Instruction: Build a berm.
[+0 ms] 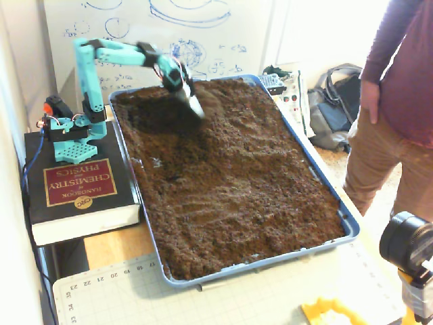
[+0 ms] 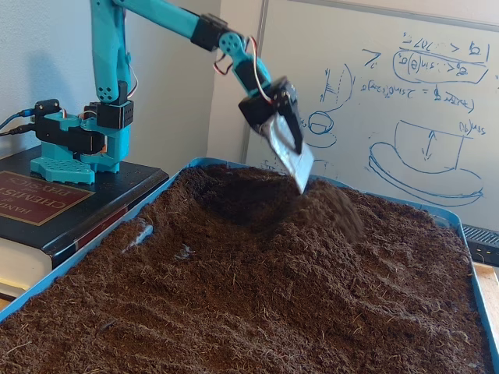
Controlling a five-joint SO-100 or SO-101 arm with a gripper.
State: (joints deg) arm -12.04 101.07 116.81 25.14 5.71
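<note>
The berm – a raised hump of dark soil – sits at the far end of the blue tray, just under the gripper. The claw's flat, scoop-like blade hangs in the air above the soil, tilted down, touching nothing; how far its jaws stand apart cannot be told. The turquoise arm reaches out almost level from its base on a thick book – wrist bent downward.

Two fixed views: one high, looking down the whole soil tray, one low and close at soil level; both share the arm and whiteboard.
</note>
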